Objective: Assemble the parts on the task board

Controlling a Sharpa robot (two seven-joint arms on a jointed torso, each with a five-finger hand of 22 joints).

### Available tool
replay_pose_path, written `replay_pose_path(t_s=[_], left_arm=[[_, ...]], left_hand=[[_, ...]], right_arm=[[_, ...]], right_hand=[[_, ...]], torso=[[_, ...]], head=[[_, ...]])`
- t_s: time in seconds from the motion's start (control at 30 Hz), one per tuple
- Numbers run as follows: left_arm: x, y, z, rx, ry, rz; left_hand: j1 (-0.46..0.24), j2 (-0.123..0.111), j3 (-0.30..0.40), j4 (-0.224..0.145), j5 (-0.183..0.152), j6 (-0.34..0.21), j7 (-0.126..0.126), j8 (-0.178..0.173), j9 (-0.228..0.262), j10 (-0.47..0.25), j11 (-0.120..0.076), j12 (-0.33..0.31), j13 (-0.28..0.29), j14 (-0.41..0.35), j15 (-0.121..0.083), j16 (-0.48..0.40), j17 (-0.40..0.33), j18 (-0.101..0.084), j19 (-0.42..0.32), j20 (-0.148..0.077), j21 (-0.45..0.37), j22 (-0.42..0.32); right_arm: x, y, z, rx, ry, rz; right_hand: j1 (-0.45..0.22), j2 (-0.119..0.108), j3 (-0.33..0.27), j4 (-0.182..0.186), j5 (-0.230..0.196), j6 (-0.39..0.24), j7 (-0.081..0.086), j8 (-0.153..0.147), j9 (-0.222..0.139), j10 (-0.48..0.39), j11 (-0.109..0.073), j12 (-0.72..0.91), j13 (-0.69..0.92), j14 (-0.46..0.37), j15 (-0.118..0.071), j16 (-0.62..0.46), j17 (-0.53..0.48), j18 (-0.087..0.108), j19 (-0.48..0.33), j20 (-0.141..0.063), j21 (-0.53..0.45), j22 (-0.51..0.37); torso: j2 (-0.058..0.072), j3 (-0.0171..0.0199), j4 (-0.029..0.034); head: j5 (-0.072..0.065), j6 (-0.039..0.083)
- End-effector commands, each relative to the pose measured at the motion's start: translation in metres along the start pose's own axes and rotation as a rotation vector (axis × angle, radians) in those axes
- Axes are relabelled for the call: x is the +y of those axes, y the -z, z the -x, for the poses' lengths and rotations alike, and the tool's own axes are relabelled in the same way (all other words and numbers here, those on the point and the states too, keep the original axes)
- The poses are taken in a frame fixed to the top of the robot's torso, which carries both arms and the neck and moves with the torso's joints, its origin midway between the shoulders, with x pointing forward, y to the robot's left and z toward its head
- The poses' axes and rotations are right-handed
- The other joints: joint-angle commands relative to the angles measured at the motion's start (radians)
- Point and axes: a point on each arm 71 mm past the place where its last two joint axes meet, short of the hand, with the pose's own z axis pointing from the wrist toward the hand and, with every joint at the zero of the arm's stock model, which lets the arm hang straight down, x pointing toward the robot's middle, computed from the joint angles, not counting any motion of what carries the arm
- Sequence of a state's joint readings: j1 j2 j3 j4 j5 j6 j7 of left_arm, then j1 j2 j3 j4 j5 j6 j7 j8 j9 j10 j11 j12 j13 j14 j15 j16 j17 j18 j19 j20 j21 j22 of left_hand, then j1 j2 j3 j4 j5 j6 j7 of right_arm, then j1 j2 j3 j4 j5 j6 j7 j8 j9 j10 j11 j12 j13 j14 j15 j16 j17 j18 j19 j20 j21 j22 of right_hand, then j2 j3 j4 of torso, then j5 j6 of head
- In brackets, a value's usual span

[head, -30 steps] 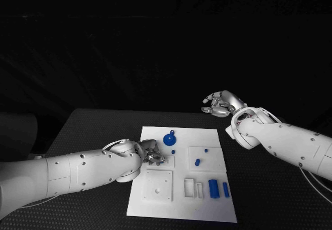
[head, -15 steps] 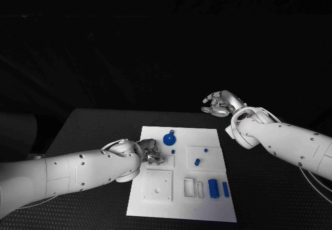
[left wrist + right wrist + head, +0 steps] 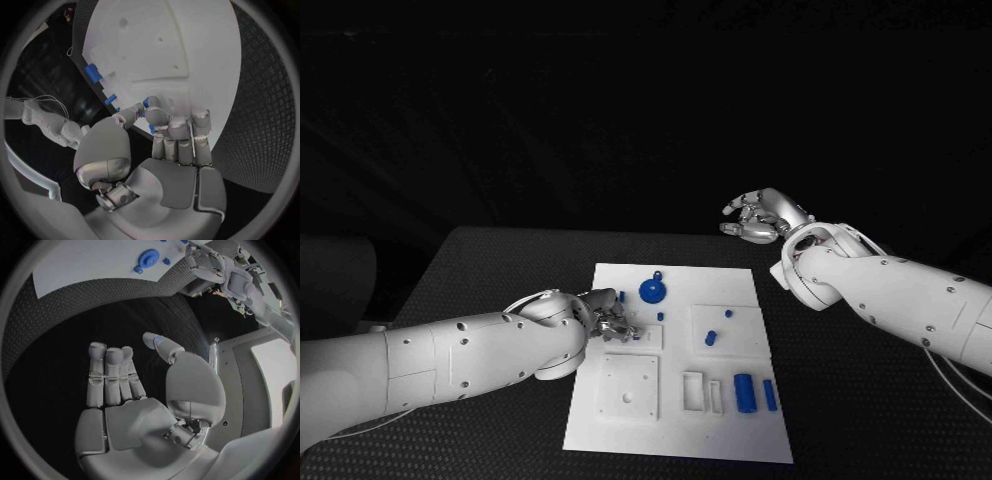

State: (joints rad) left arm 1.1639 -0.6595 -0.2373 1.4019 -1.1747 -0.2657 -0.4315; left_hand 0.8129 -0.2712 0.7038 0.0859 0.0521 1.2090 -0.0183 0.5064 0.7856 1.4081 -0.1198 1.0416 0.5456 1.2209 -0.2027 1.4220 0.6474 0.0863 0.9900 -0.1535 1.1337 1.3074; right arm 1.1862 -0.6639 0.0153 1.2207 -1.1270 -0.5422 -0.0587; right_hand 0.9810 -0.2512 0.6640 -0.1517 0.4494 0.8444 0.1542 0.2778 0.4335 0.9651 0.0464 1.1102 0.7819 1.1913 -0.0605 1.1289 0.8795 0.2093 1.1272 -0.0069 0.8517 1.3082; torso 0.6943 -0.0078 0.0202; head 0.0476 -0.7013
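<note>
The white task board (image 3: 678, 360) is lying flat in the middle of the black, finely textured table (image 3: 488, 260). Blue parts are sitting on it: a round disc with a small tab (image 3: 652, 291) near the far edge, and two upright cylinders (image 3: 756, 394) near the right side. The left hand (image 3: 612, 324) is holding its curled fingers just above the board's left-centre area; whether it is grasping a part I cannot tell. The right hand (image 3: 763, 218) is hovering beyond the board's far right corner, fingers loosely apart, holding nothing.
</note>
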Motion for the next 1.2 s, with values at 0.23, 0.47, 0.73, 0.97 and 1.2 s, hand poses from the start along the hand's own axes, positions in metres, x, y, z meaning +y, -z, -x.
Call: replay_pose_path(t_s=[0.23, 0.47, 0.73, 0.97, 1.2], left_arm=[[-0.002, 0.000, 0.000, 0.007, 0.035, -0.011], [0.003, 0.004, 0.003, 0.009, 0.068, -0.009], [0.000, 0.006, 0.039, -0.001, 0.124, -0.009], [-0.003, 0.004, 0.071, 0.045, 0.134, -0.004], [-0.001, -0.007, 0.090, 0.053, 0.094, 0.031]], left_hand=[[-0.032, -0.006, -0.135, 0.004, -0.003, 0.000, -0.002, -0.006, 0.002, -0.009, -0.001, 0.009, -0.001, -0.012, -0.006, 0.011, -0.001, 0.013, -0.015, -0.112, -0.005, 0.008], [-0.028, -0.009, -0.145, 0.010, -0.003, -0.002, -0.002, -0.008, 0.002, -0.011, -0.002, 0.008, -0.003, -0.014, -0.008, 0.010, -0.002, 0.014, -0.017, -0.113, -0.007, 0.007], [-0.001, -0.002, -0.164, 0.030, -0.002, -0.022, 0.005, -0.025, -0.004, -0.026, 0.005, -0.012, -0.015, -0.032, -0.005, -0.007, -0.013, 0.012, -0.033, -0.109, -0.021, 0.001], [0.070, 0.061, -0.231, 0.016, 0.004, -0.094, 0.039, -0.106, -0.037, -0.088, 0.033, -0.084, -0.050, -0.083, 0.020, -0.080, -0.054, -0.006, -0.081, -0.092, -0.074, -0.019], [0.112, 0.098, -0.272, 0.005, 0.029, -0.144, 0.062, -0.154, -0.059, -0.125, 0.055, -0.120, -0.065, -0.114, 0.040, -0.114, -0.078, -0.021, -0.108, -0.082, -0.113, -0.031]], right_arm=[[0.000, 0.000, 0.000, 0.010, 0.004, 0.004], [-0.001, 0.000, 0.000, 0.008, 0.005, 0.003], [-0.003, 0.001, 0.001, 0.006, 0.007, 0.000], [-0.004, 0.000, 0.002, 0.008, 0.008, -0.002], [-0.004, 0.000, 0.001, 0.008, 0.008, -0.004]], right_hand=[[0.001, 0.008, -0.006, 0.002, 0.004, 0.000, 0.005, 0.004, 0.002, -0.009, 0.000, 0.007, -0.002, -0.007, -0.003, 0.005, -0.001, 0.052, 0.002, 0.003, -0.005, 0.016], [0.000, 0.008, -0.006, 0.003, 0.004, 0.000, 0.006, 0.004, 0.002, -0.009, 0.000, 0.007, -0.002, -0.007, -0.003, 0.005, -0.002, 0.052, 0.002, 0.003, -0.005, 0.016], [-0.001, 0.008, -0.007, 0.003, 0.005, 0.000, 0.006, 0.004, 0.002, -0.009, 0.000, 0.008, -0.003, -0.008, -0.003, 0.005, -0.002, 0.052, 0.003, 0.003, -0.005, 0.017], [-0.001, 0.008, -0.007, 0.003, 0.005, -0.001, 0.006, 0.004, 0.002, -0.009, 0.000, 0.008, -0.003, -0.008, -0.003, 0.005, -0.002, 0.052, 0.003, 0.003, -0.005, 0.017], [-0.001, 0.008, -0.007, 0.003, 0.005, -0.001, 0.006, 0.004, 0.002, -0.009, 0.000, 0.008, -0.004, -0.008, -0.003, 0.005, -0.002, 0.052, 0.003, 0.003, -0.006, 0.017]], torso=[[0.000, 0.0006, 0.0003], [0.000, 0.0002, -0.0001], [-0.001, 0.0001, 0.0013], [0.000, -0.0007, -0.0002], [0.000, -0.0001, 0.0000]], head=[[0.000, 0.001], [-0.001, 0.002], [-0.005, 0.006], [-0.004, 0.013], [-0.004, 0.021]])
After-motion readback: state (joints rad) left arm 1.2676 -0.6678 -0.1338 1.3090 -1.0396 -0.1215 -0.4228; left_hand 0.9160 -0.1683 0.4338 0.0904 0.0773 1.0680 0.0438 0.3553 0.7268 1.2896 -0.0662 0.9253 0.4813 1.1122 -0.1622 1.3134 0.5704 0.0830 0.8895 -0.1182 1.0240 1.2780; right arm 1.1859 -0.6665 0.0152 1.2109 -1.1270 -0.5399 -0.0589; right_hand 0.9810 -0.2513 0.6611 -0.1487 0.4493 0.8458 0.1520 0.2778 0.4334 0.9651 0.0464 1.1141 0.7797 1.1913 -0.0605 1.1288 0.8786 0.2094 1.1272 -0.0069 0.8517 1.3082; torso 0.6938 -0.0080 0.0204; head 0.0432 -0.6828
